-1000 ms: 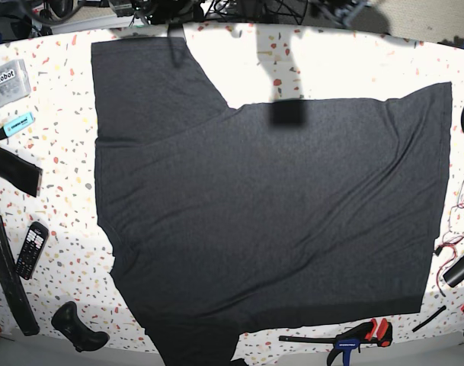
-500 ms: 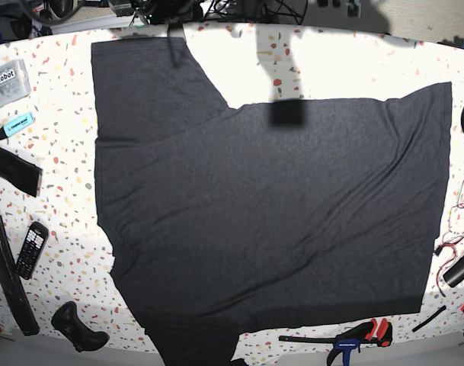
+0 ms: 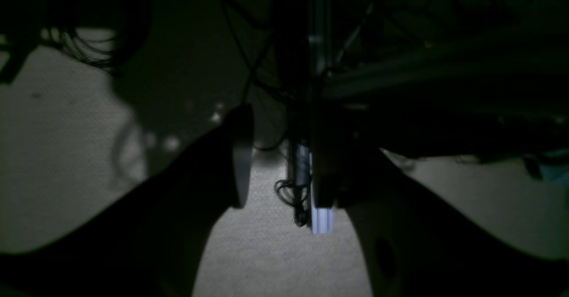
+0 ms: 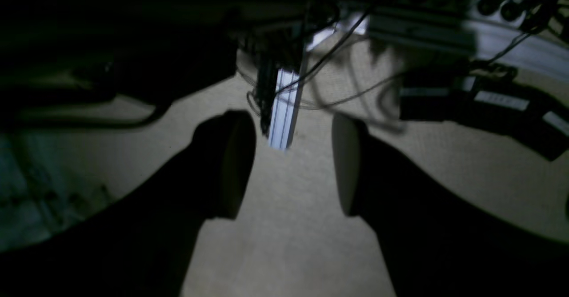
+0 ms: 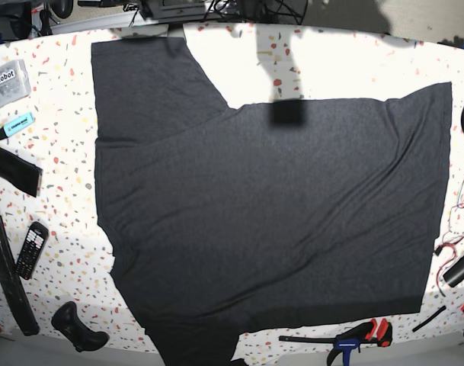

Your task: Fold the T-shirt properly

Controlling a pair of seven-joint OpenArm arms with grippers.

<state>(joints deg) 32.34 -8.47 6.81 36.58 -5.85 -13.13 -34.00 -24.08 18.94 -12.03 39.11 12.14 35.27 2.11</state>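
1. The speckled white table (image 5: pixel 56 137) is taking up most of the base view, running under everything else.
2. The T-shirt (image 5: pixel 270 221) is lying spread flat across the middle of that table, plain dark grey side showing, with soft diagonal wrinkles running through it. One sleeve is reaching up toward the far edge at the view's left, and the lower sleeve is hanging past the near edge.
3. Neither arm is showing in the base view; nothing is touching the shirt there.
4. The left gripper (image 3: pixel 282 154) is looking out from its wrist camera at a dim, pale floor-like surface and tangled cables. Its two dark fingers (image 3: pixel 238 154) are standing apart with clear space between them and nothing held.
5. The right gripper (image 4: pixel 293 163) is doing the same in its own wrist view: both fingers (image 4: pixel 231 163) are spread, with bare pale surface showing between them and nothing gripped.
6. A long black curved piece (image 5: pixel 7 274) is lying along the table's left edge.
7. A clamp with red and blue grips (image 5: pixel 353 335) is sitting just below the shirt's near hem.
8. A black remote (image 5: pixel 31 249) is resting left of the shirt, well clear of it.
9. A light blue highlighter (image 5: pixel 16 125) is lying farther up on that same side.
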